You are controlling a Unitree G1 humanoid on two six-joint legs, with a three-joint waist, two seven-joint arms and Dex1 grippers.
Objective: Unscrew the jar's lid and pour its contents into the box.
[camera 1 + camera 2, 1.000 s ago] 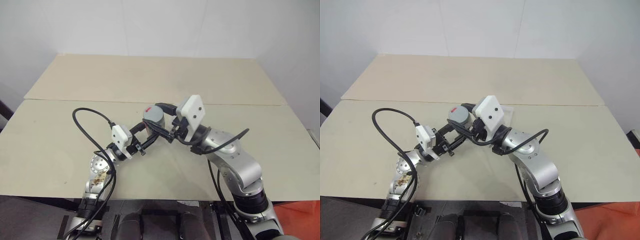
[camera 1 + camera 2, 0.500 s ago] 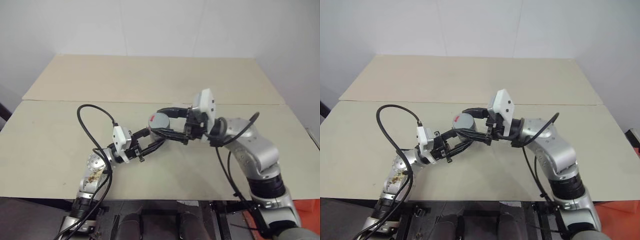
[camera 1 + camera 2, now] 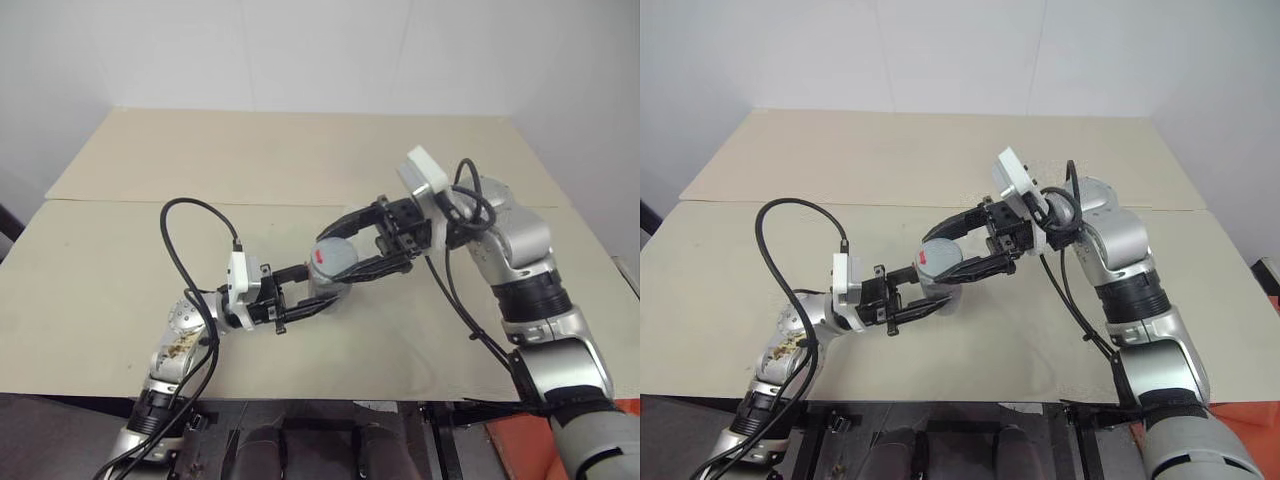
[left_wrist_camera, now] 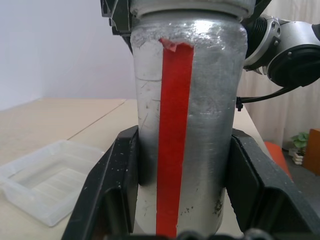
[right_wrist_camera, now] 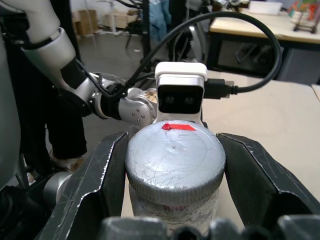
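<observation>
The small silvery-grey cylindrical jar with a red stripe (image 3: 330,262) hangs mid-air over the tabletop's middle. Left gripper (image 3: 318,290) pinches its body, right gripper (image 3: 345,245) clamps the flat grey lid (image 5: 174,157). Looks light, rigid and slick, so I'd grip the lid's ridged rim.
</observation>
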